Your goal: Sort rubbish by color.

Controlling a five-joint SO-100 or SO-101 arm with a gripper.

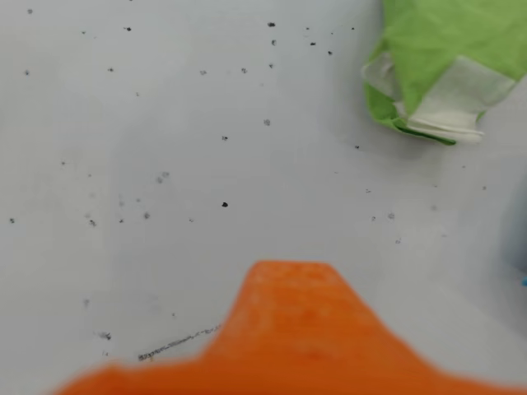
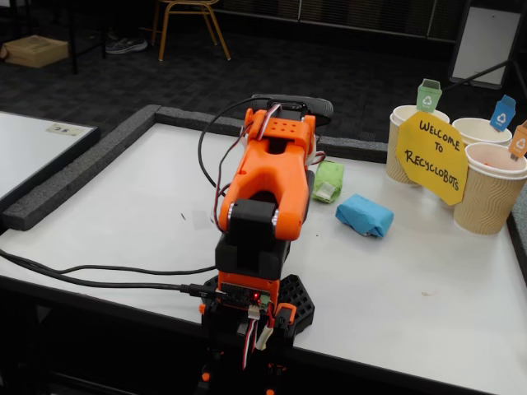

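Note:
Two pieces of rubbish show. A green crumpled lump [image 1: 432,66] with white tape lies at the top right of the wrist view, and in the fixed view the green lump [image 2: 328,181] sits just right of the arm. A blue lump [image 2: 365,216] lies beside it, nearer the camera; a sliver of the blue lump [image 1: 523,271] shows at the wrist view's right edge. My gripper [image 1: 290,284] appears only as one blurred orange finger at the bottom of the wrist view, above bare table, left of and short of the green lump. Nothing shows in it.
The orange arm [image 2: 272,189] stands folded at the table's front edge, hiding the gripper in the fixed view. Three ribbed paper cups stand at the back right, tagged green [image 2: 408,136], blue [image 2: 482,132] and orange [image 2: 490,193], behind a yellow sign [image 2: 431,156]. Cables [image 2: 99,271] run left.

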